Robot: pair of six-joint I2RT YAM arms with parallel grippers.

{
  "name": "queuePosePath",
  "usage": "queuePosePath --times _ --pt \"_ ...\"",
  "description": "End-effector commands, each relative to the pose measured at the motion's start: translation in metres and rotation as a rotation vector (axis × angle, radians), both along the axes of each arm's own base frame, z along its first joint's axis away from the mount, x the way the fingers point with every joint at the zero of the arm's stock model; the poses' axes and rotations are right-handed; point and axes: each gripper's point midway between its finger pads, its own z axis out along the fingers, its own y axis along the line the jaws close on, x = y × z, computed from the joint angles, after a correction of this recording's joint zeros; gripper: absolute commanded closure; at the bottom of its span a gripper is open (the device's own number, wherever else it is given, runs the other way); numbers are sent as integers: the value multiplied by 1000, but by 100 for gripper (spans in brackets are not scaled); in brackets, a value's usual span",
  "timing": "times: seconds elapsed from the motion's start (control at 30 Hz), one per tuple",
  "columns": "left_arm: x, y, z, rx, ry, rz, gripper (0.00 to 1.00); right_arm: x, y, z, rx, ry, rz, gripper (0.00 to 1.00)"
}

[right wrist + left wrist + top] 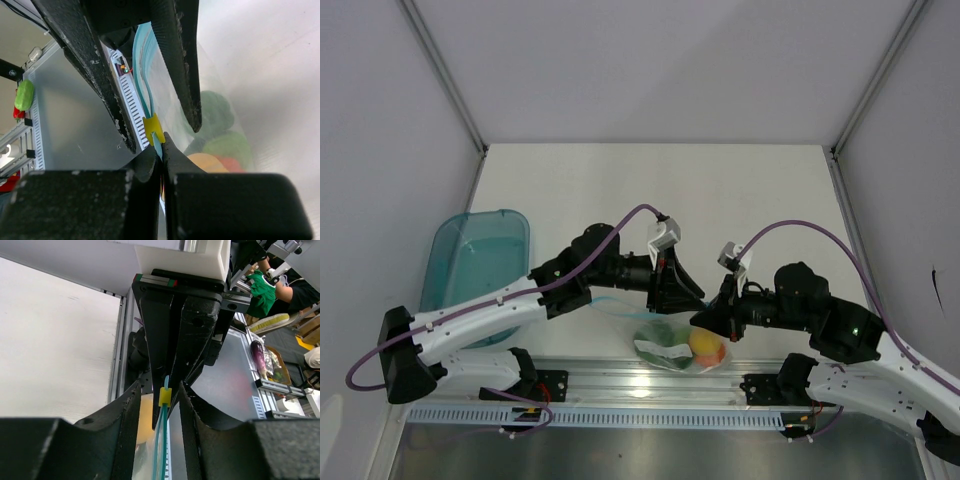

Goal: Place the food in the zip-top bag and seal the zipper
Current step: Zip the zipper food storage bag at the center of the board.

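Note:
The zip-top bag (pixel 655 352) hangs between my two grippers near the table's front edge. Inside it show an orange fruit (pixel 706 346) and green pieces (pixel 665 333); they also show in the right wrist view, the orange fruit (pixel 210 162) and a green piece (pixel 216 107). The light blue zipper (pixel 162 440) carries a yellow slider (pixel 165 396). My left gripper (pixel 160 389) is open, its jaws either side of the strip just behind the slider. My right gripper (pixel 161 149) is shut on the zipper's end (pixel 158 142), next to the slider (pixel 153 129).
A teal translucent tray (pixel 480 260) stands at the left of the table. A metal rail (pixel 640 385) runs along the near edge under the bag. White walls close in the back and sides.

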Motion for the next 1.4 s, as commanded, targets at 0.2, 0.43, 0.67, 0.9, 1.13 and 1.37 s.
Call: queuePosePath --times 0.2,0.43,0.67,0.9,1.13,1.37 --pt "-11 -1 14 -22 -19 -46 69 1 1 19 56 -31 -3 100" --pt "-12 -1 10 -8 -9 -46 83 1 1 18 51 -27 -4 100" --pt "-9 0 7 13 -1 -21 99 4 -1 20 67 -31 -30 100" --pt "-15 9 -17 88 13 -42 99 23 -22 44 180 -70 -216 100" --pt "-23 21 -27 117 28 -57 99 28 -35 48 229 -63 -293 100" --pt "-27 28 -33 130 35 -62 99 25 -42 61 249 -79 -300 100"
